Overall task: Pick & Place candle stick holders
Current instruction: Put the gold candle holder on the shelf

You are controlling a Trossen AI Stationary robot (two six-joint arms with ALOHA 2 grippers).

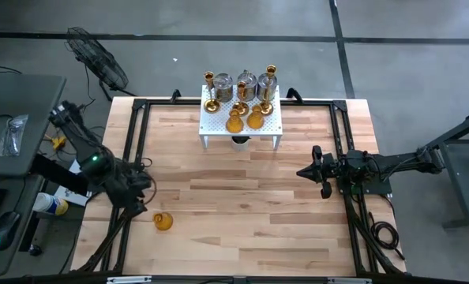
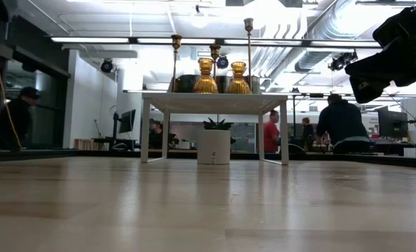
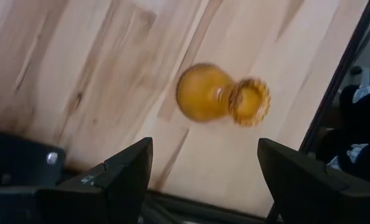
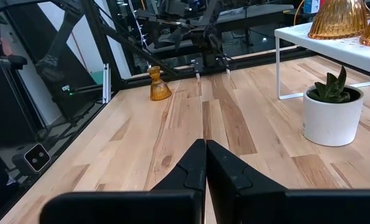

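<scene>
My left claw (image 1: 144, 192) hangs open above the amber candle holder (image 1: 163, 222) at lower left; my right claw (image 1: 307, 171) waits closed, empty, mid-right.

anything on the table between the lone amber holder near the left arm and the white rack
Nothing: in the high view only bare wood separates the amber holder from the white rack. The left gripper hangs open just beside the holder, off that line.

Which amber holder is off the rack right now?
The lone amber holder on the bare table near its front left corner, just by the open left gripper. The other two amber holders stand on the white rack.
</scene>
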